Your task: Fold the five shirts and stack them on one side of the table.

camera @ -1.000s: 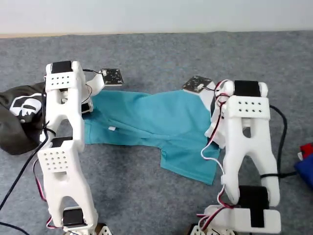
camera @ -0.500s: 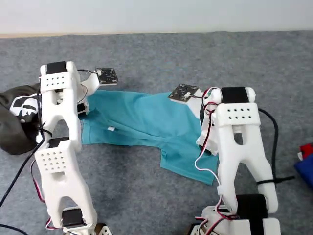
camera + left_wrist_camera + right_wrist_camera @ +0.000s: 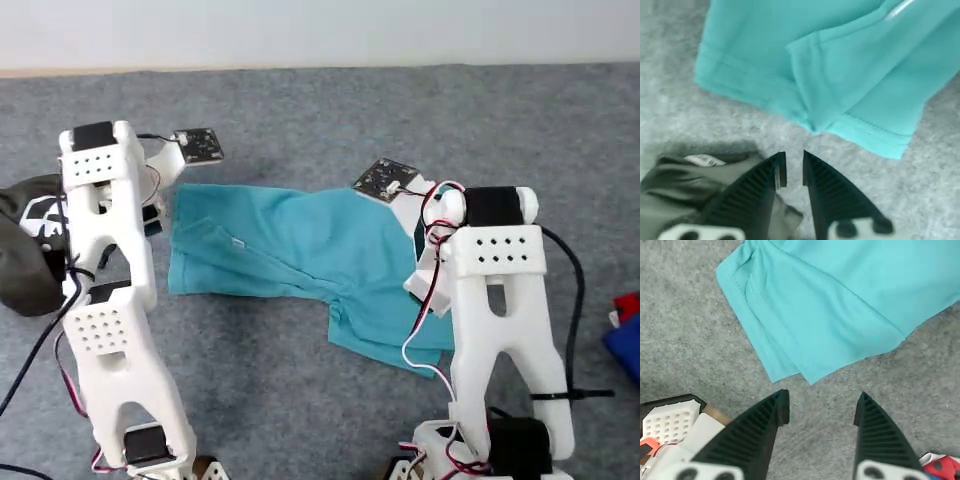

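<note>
Teal shirt [image 3: 290, 250] lies partly folded, a dark shirt [image 3: 25, 285] bunched beside it; no stack yet. My left tool [image 3: 790, 167] is barely apart, right tool [image 3: 822, 407] wide apart, both empty.

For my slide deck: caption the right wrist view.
Open right gripper over grey table, just short of the teal shirt.

Open table [image 3: 300, 110] beyond teal shirt [image 3: 300, 245]; dark shirt [image 3: 25, 270] heaped nearby.
</note>
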### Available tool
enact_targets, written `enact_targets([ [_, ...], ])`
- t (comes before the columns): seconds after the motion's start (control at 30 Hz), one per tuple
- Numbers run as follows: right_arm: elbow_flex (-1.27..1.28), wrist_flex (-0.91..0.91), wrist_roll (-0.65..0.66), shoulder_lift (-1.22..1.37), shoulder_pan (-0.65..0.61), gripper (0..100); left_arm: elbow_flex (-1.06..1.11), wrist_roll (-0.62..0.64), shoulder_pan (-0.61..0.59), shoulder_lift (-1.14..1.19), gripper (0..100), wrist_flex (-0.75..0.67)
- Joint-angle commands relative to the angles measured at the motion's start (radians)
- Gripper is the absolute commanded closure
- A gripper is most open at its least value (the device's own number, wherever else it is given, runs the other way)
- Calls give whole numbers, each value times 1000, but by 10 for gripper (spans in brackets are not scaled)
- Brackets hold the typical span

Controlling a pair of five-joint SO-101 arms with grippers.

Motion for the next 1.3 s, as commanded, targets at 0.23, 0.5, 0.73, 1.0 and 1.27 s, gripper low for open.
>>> enact_targets([
  [0.23, -5, -99, -61, -30, 51, 779, -148, 86, 8, -21, 935, 20],
  [0.5, -9, -108, -221, 13, 54, 857, -96, 328, 135, -11, 996, -58],
  [0.73, -9, -30, -245, 5, 134, 978, 21, 459, 262, -11, 996, -94],
  [1.0, -5, 33, -239, -68, 311, 989, 249, 465, 315, -9, 997, -244],
  [1.27, -3, 36, -238, -183, 325, 989, 269, 468, 324, -9, 997, -282],
])
